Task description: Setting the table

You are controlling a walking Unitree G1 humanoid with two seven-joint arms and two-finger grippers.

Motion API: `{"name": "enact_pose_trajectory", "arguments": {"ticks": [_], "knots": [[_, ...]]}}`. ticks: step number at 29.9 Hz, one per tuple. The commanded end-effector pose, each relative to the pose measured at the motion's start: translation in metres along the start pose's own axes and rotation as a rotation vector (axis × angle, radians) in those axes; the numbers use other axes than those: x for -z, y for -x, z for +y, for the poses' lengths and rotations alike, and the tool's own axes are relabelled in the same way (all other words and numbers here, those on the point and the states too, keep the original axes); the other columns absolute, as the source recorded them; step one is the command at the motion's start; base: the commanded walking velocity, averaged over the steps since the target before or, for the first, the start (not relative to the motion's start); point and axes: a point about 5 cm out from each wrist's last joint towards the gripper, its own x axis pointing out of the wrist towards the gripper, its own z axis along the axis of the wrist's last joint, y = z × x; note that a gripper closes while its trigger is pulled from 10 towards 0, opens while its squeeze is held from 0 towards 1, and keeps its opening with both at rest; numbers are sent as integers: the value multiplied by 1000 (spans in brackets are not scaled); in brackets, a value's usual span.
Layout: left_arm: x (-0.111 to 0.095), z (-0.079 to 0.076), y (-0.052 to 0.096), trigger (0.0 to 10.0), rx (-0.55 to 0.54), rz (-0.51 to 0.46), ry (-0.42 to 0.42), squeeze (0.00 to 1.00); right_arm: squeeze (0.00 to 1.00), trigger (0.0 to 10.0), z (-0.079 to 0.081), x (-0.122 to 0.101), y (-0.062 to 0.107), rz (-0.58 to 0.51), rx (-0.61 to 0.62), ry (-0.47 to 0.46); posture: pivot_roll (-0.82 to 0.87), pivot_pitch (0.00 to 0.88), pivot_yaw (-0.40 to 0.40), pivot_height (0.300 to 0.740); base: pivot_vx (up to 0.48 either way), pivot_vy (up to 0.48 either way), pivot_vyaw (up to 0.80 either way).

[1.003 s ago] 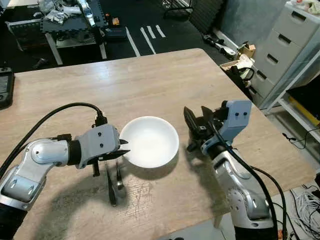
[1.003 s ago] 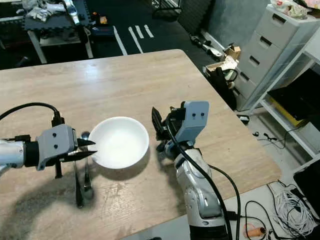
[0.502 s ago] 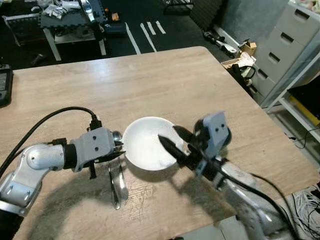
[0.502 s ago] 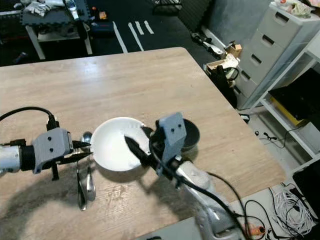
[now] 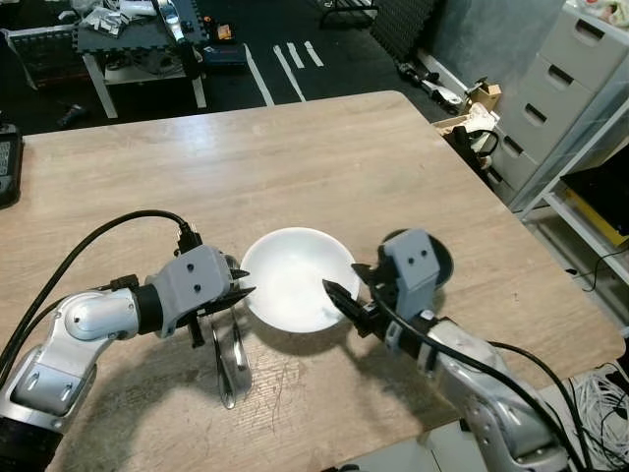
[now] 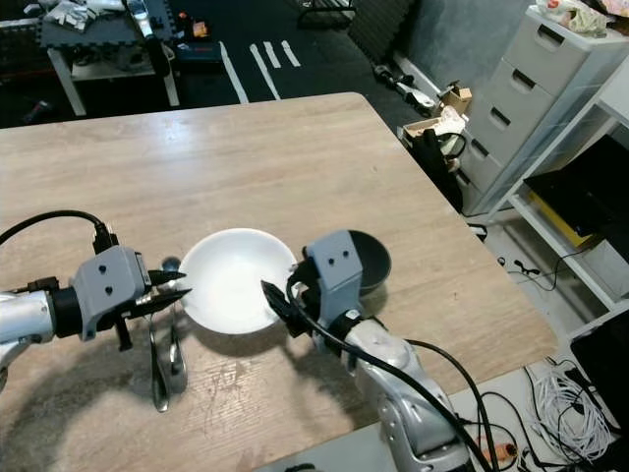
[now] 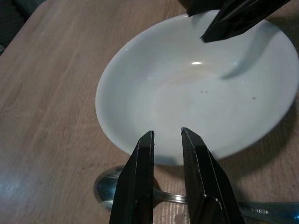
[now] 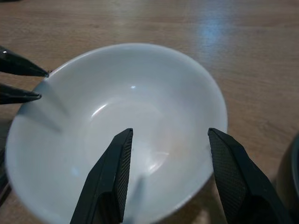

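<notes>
A white bowl (image 5: 295,278) sits near the front of the wooden table (image 5: 324,167). My left gripper (image 5: 242,289) is at the bowl's left rim, its fingers (image 7: 140,172) a narrow gap apart with nothing between them. My right gripper (image 5: 344,283) stands open wide at the bowl's right rim, pointing across the bowl (image 8: 117,116). A metal spoon (image 5: 236,344) and a second utensil (image 5: 222,369) lie on the table under the left gripper. A dark bowl (image 6: 371,258) stands just behind the right gripper.
The table's right edge (image 5: 521,256) and front edge are close to the right arm. Grey drawers (image 5: 560,79) stand to the right, with cables on the floor. A black device (image 5: 5,162) lies at the table's left edge.
My right gripper swung from upright beside the bowl to low over it, then drew back to its right rim, uncovering the dark bowl. The left gripper stays at the left rim.
</notes>
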Motion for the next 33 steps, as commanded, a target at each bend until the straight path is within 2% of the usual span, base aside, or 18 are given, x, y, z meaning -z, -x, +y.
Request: {"name": "enact_pose_trajectory", "arguments": {"ticks": [1,11,16,17,19,22,27,33], "knots": [[3,-4,2,10000,-5,12,23,0,0,10000,1,10,-3,59,15,0,29,105,27,740,0,0,0],[14,-19,1,10000,-22,27,98,0,0,10000,-2,10,-11,50,101,-9,31,100,24,740,0,0,0],[19,-27,0,10000,-25,35,135,0,0,10000,-5,1,-12,-16,137,-13,29,97,23,740,0,0,0],[22,-29,-1,10000,-30,39,151,0,0,10000,-5,-6,-11,-73,137,-34,28,96,22,740,0,0,0],[25,-31,-2,10000,-37,46,164,0,0,10000,-5,-14,-10,-132,131,-68,28,96,22,740,0,0,0],[27,-31,-3,10000,-42,52,173,0,0,10000,-4,-17,-9,-155,113,-61,25,94,23,740,0,0,0],[28,-30,-2,10000,-53,58,177,0,0,10000,2,-12,-8,-128,70,-48,26,96,23,740,0,0,0],[28,-27,-1,10000,-65,59,177,0,0,10000,18,-4,-7,-90,-54,-41,29,99,23,740,0,0,0]]}}
